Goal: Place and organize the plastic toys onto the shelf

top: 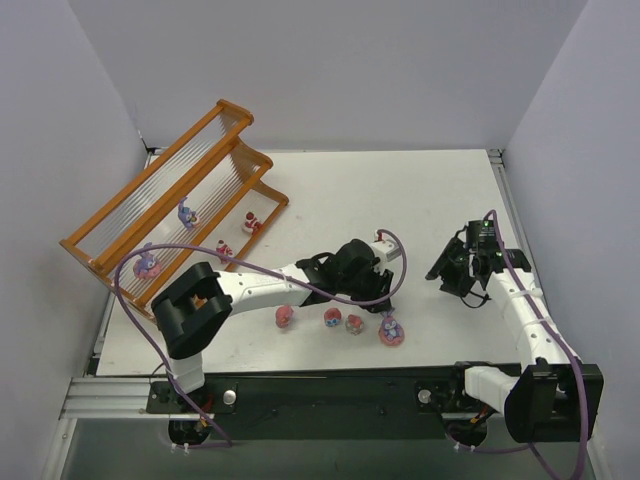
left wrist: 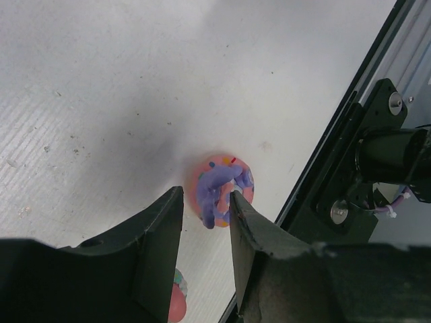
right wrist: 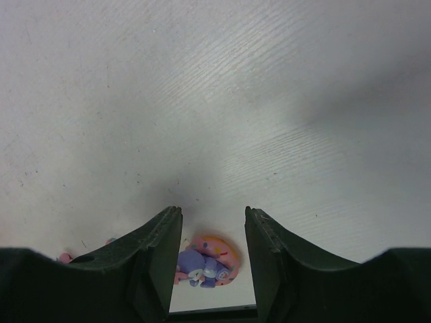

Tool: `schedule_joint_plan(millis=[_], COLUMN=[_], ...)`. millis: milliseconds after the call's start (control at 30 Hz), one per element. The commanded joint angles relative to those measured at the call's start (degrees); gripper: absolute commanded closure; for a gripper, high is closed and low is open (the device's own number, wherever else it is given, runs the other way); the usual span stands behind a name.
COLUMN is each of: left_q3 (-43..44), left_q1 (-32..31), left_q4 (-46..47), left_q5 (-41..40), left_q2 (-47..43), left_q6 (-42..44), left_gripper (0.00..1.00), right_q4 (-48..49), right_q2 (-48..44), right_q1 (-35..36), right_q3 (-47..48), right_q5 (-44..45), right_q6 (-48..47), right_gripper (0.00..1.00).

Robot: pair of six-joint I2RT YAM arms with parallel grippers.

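Near the front edge of the table [top: 430, 200], the left gripper [left wrist: 205, 196] hangs over a pink-and-purple toy [left wrist: 221, 180], jaws narrowly apart on either side of it, nothing held. Step in hand, as judged: picking up this toy. The next move calls for lowering, closing squarely, then carrying it to the shelf [top: 232, 107]. The right gripper [right wrist: 212, 214] stands half open and empty. The shelf holds four toys [top: 187, 213] on its rods. Three more toys [top: 332, 318] lie on the table beside the first.
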Motion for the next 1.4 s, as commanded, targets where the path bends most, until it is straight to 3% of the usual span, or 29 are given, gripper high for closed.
schedule_joint_plan(millis=[0,133,333,800,1000,1233,1367], left_q3=[1.43,0.81,0.55,0.55,-0.07,1.34,1.87], left_q1=[-0.03,-0.29,-0.38,-0.99,-0.99,-0.99,-0.99], left_q4=[2.42,2.24,2.15,0.13,0.04,-0.75,-2.5], left_q5=[1.35,1.62,1.71,2.14,1.44,0.3,-3.73], left_q2=[0.49,0.32,0.58,0.85,0.85,1.11,-0.81], left_q6=[-0.7,-0.53,-0.96,-0.96,-0.79,-0.35,1.84], left_gripper=[0.57,0.57,0.67,0.63,0.73,1.0,1.0], right_q4=[-2.02,-2.02,-1.93,-1.58,-1.58,-1.32,-1.32], right_q2=[-1.34,-1.26,-1.17,-0.38,-0.02,0.77,0.94], right_q1=[-0.32,-1.9,-2.16,-2.25,-2.34,-2.42,-2.34], right_q3=[-0.43,-0.69,-1.04,-0.87,-0.61,-0.25,0.19], right_q5=[-0.77,-0.95,-0.86,-0.95,-0.95,-0.95,-0.86], right_q6=[-1.01,-1.27,-1.45,-1.71,-1.63,-1.63,-1.63], right_gripper=[0.57,0.57,0.57,0.58,0.58,0.58,0.58])
